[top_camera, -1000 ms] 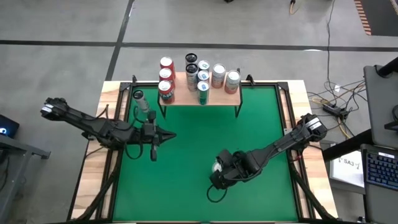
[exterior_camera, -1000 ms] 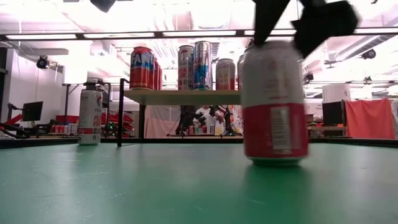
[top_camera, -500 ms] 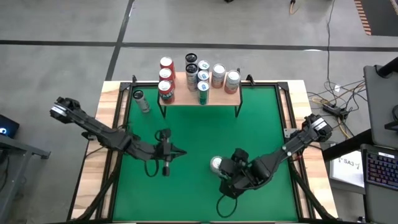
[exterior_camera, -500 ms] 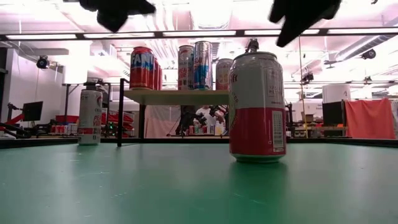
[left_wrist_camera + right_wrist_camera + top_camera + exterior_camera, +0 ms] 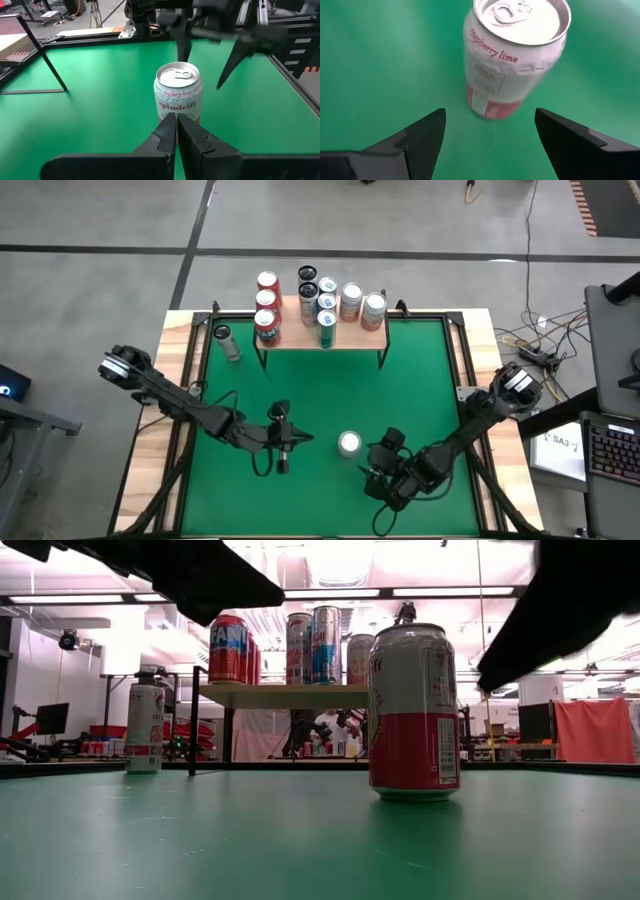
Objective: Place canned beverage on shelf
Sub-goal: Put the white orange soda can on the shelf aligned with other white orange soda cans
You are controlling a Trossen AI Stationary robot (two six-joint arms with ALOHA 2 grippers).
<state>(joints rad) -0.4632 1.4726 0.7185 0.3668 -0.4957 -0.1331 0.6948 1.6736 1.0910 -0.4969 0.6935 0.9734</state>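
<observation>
The green table (image 5: 420,380) fills the scene, and the shelf (image 5: 322,332) stands at its far edge, its wooden top already crowded with cans (image 5: 318,300). One more grey can (image 5: 225,340) stands on the green just beside the shelf's left legs.

The can that matters, a white and red one (image 5: 348,444), stands upright on the green well in front of the shelf, nearer the table's front edge, and nothing grips it. The right gripper (image 5: 388,470) sits just beside that can on its right side, its fingers (image 5: 415,137) spread wide with the can ahead of the gap, not between them. The left gripper (image 5: 284,442) points at the can from its other side, fingers (image 5: 165,132) pressed together, a little apart from it.

I judge this to be the approach before the pick; which arm means to take it I can't quite tell. Next, the spread jaws should slide around the can's body, close, lift, and carry it to a bare patch of shelf.
</observation>
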